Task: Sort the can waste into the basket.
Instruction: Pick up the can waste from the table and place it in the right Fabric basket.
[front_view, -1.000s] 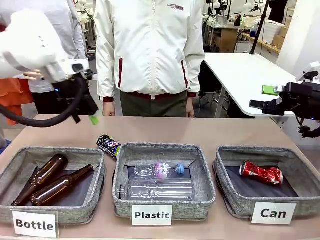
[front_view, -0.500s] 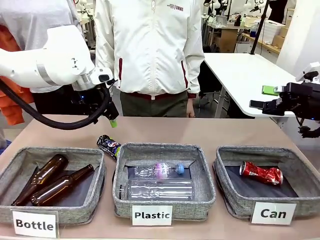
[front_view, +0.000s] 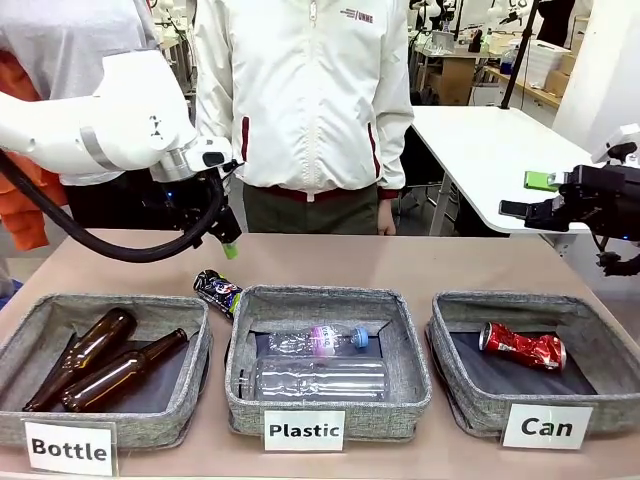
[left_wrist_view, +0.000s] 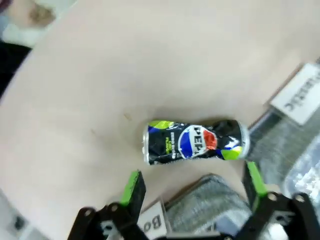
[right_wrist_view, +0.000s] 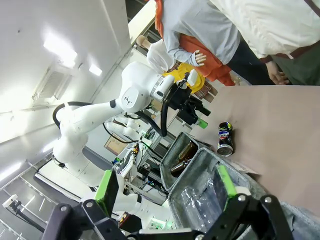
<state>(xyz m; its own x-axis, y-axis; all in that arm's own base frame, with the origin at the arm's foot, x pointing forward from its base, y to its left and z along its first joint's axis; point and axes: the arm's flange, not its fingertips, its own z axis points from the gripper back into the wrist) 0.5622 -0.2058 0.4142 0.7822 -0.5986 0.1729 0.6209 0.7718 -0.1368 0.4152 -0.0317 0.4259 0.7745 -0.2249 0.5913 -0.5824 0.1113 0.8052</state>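
Hovering spread wide over the crushed black Pepsi can (left_wrist_view: 195, 142), left jaws held nothing; can lay on the desk (front_view: 400, 262) beside the Plastic basket (front_view: 412, 350). Likely light, thin, slick: pinch across its middle. Right jaws gaped empty.

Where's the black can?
In front view the black can lies left on the table, behind the gap between Bottle basket and Plastic basket, below the left gripper.

left arm (front_view: 100, 130): white rounded shell, thick black cable (front_view: 60, 235)
left gripper (left_wrist_view: 193, 177): black jaws, green pads (left_wrist_view: 133, 182)
right gripper (right_wrist_view: 165, 180): black jaws, green pads
person (front_view: 300, 100): white zip jacket, dark red trim, chest logo (front_view: 351, 14)
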